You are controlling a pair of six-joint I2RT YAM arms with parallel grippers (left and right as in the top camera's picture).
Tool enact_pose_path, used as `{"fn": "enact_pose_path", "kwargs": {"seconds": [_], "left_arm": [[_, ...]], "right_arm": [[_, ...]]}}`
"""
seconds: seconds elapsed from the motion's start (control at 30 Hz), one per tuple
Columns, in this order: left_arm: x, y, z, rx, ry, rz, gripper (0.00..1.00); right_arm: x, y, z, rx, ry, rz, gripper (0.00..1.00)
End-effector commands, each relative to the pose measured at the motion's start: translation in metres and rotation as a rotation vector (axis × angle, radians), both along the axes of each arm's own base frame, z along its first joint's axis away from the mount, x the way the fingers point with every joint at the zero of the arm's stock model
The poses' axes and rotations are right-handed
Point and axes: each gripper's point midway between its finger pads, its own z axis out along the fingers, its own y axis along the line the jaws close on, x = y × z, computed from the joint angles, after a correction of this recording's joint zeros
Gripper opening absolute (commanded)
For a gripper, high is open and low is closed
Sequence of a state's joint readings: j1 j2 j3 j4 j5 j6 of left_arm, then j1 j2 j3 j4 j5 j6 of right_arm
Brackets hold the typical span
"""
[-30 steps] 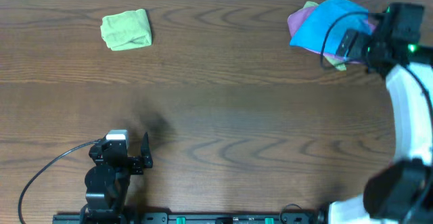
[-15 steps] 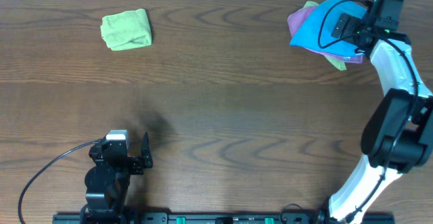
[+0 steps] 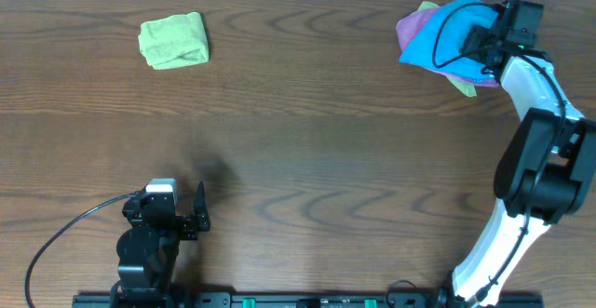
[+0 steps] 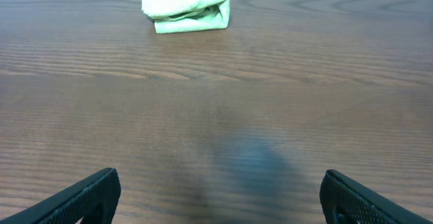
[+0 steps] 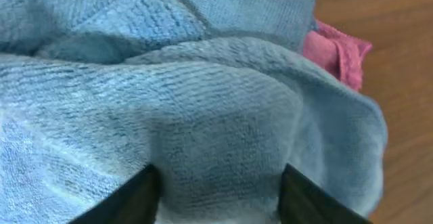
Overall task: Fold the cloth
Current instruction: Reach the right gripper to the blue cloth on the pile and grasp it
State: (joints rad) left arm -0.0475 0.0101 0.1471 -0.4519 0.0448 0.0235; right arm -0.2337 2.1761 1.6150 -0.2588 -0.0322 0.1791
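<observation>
The sky-blue cloth [image 3: 436, 36] lies rumpled on top of a small pile at the table's far right. My right gripper [image 3: 480, 40] reaches into its right side. In the right wrist view the cloth [image 5: 203, 95] fills the frame, and a hump of it is bunched between the two dark fingers of the right gripper [image 5: 216, 190], which press into it from both sides. My left gripper [image 3: 168, 204] sits near the front left, open wide over bare wood [image 4: 220, 197], far from the cloth.
A purple cloth [image 3: 406, 31] pokes out under the blue one, showing pink in the right wrist view [image 5: 335, 53]. A folded lime-green cloth [image 3: 173, 40] lies at the far left, ahead of the left gripper [image 4: 186, 9]. The wooden table [image 3: 307, 140] spans the view.
My right arm has swung left onto the pile, and its jaws have narrowed around a fold of the blue cloth. The left arm has not moved.
</observation>
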Motion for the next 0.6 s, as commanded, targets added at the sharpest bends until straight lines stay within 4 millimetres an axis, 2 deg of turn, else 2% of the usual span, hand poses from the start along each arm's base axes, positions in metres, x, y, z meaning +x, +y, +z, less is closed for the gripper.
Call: {"fn": "enact_pose_path", "kwargs": {"seconds": [0.0,0.03,0.07,0.17,0.27,0.33,0.57], "left_arm": [[-0.001,0.003,-0.008,0.011,0.018,0.011,0.95],[-0.001,0.003,-0.008,0.011,0.018,0.011,0.95],[-0.001,0.003,-0.008,0.011,0.018,0.011,0.95],[-0.001,0.003,-0.008,0.011,0.018,0.011,0.95],[-0.001,0.003,-0.008,0.011,0.018,0.011,0.95],[-0.001,0.003,-0.008,0.011,0.018,0.011,0.95],[-0.001,0.003,-0.008,0.011,0.018,0.011,0.95]], "right_arm": [[0.004,-0.006,0.003,-0.005,-0.015,-0.009,0.29],[0.005,-0.006,0.005,-0.006,-0.019,-0.009,0.07],[0.005,-0.006,0.009,-0.008,-0.026,-0.008,0.01],[0.005,-0.004,0.029,-0.015,-0.057,-0.005,0.01],[0.001,0.000,0.057,-0.032,-0.085,0.012,0.01],[-0.007,0.007,0.082,-0.064,-0.092,0.053,0.01],[-0.043,0.035,0.133,-0.138,-0.055,0.171,0.01]]}}
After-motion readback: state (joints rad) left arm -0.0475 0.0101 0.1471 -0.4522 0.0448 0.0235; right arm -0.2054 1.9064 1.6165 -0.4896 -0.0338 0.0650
